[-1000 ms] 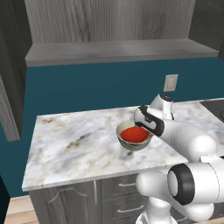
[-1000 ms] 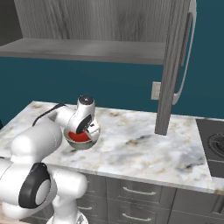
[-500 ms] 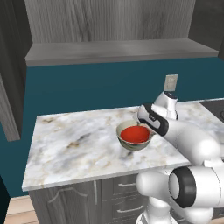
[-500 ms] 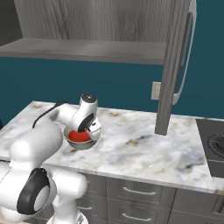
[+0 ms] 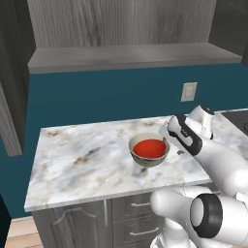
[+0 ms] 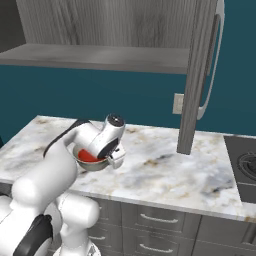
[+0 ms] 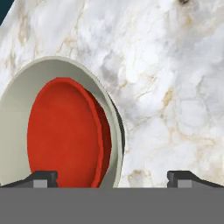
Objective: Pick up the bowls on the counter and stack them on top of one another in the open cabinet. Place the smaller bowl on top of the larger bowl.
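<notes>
The smaller bowl (image 5: 149, 147), bright red, sits nested inside the larger bowl (image 5: 148, 160), which stands on the counter (image 5: 82, 162). My gripper (image 5: 169, 132) hovers open just right of the bowls, holding nothing. In the hand view the gripper (image 7: 111, 177) straddles the larger bowl's (image 7: 17, 109) near rim: one fingertip lies over the smaller bowl (image 7: 65, 131), the other over bare counter (image 7: 175, 87). From the right base view the gripper (image 6: 116, 158) partly hides the smaller bowl (image 6: 87, 156). The open cabinet's shelf (image 5: 131, 55) hangs above.
The cabinet's open door (image 6: 197, 75) hangs down right of the bowls, ending well above the counter. A wall outlet (image 5: 189, 91) sits behind the arm. A stove (image 6: 245, 165) adjoins the counter's right end. Grey drawers (image 6: 155, 218) run below.
The hand has drawn back a little from the bowls, up and to the right in the left base view. Both bowls have stayed where they were, nested.
</notes>
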You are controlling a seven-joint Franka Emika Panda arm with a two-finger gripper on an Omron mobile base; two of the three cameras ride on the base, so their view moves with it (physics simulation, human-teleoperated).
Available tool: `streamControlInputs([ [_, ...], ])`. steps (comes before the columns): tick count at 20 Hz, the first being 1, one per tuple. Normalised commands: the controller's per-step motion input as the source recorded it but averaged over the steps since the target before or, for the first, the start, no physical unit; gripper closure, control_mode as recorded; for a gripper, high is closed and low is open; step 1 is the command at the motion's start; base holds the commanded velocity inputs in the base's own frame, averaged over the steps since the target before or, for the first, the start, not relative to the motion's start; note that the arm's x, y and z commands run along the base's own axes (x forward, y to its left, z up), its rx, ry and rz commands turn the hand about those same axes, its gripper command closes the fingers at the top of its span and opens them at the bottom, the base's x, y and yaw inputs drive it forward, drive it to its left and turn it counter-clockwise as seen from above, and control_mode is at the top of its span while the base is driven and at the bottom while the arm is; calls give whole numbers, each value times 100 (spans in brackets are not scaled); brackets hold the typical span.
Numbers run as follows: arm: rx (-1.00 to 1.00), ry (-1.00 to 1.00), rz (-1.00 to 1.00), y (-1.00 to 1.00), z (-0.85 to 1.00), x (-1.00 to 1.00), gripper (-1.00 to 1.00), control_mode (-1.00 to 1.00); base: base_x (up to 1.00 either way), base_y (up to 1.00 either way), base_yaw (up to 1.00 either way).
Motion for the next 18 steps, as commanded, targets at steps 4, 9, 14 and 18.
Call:
streamControlInputs([
  [4,8,-4,2,-3,-20,-2,-100,-100,0,0,0],
  [9,3,0,6,0,-18,5,-100,-100,0,0,0],
  [14,1,0,4,0,-14,27,-100,-100,0,0,0],
  [18,0,-2,0,0,-12,36,-100,-100,0,0,0],
])
